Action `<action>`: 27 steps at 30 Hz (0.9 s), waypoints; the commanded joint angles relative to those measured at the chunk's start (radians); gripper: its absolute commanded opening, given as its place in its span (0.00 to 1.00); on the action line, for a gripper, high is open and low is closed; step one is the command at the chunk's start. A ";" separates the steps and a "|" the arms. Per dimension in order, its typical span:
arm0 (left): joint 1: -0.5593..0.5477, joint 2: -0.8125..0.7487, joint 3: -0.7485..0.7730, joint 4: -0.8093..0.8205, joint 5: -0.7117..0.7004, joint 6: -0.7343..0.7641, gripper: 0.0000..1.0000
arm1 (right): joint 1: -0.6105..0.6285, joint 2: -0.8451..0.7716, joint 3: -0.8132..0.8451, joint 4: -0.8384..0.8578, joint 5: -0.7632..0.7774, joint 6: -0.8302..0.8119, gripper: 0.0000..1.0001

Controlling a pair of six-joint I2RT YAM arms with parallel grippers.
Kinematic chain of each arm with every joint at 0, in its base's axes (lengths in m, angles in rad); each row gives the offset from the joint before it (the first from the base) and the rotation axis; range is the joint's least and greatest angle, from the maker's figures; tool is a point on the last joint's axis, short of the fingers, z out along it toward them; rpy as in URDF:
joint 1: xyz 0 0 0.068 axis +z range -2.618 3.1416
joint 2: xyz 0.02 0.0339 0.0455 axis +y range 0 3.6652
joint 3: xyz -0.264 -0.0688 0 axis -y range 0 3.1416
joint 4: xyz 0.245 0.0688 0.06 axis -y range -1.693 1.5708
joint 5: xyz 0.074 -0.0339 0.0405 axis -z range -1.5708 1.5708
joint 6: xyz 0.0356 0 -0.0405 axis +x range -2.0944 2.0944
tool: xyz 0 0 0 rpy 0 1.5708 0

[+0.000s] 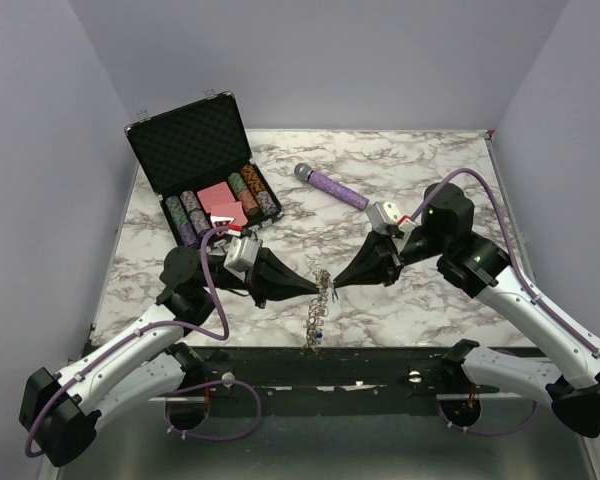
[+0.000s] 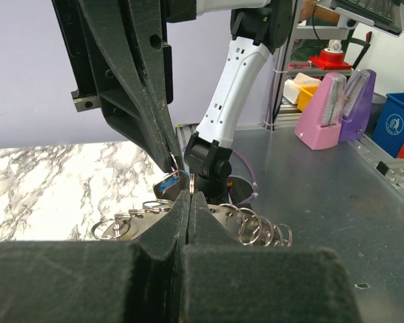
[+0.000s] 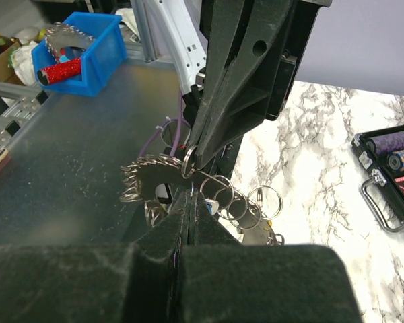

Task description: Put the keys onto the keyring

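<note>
The keyring (image 1: 321,303), a silvery toothed ring strung with several small split rings, hangs in the air above the table's front edge. Both grippers meet at its top. My left gripper (image 1: 316,289) is shut, and the left wrist view shows a thin split ring pinched at the tips of the left gripper (image 2: 190,194). My right gripper (image 1: 334,281) is shut too, with the tips of the right gripper (image 3: 190,195) holding the keys by their thin wire loop, beside the keyring (image 3: 148,176). A blue key cap (image 2: 167,180) shows just behind the tips.
An open black case (image 1: 195,145) of poker chips stands at the back left. A purple microphone (image 1: 331,186) lies behind the grippers. Beyond the marble top's front edge runs a grey metal shelf (image 2: 337,202), with a blue bin (image 3: 94,57) off to one side.
</note>
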State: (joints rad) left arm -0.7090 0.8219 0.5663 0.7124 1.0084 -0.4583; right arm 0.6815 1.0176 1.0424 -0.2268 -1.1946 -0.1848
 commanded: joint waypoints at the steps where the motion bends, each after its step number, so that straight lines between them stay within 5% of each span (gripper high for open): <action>1: -0.006 -0.020 0.046 -0.031 -0.056 0.036 0.00 | 0.009 0.004 0.024 -0.011 0.023 -0.013 0.00; 27: -0.014 -0.033 0.055 -0.085 -0.097 0.069 0.00 | 0.015 0.010 0.031 -0.011 0.035 -0.012 0.00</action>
State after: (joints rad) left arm -0.7158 0.8051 0.5819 0.5987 0.9482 -0.4042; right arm 0.6884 1.0225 1.0428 -0.2298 -1.1809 -0.1917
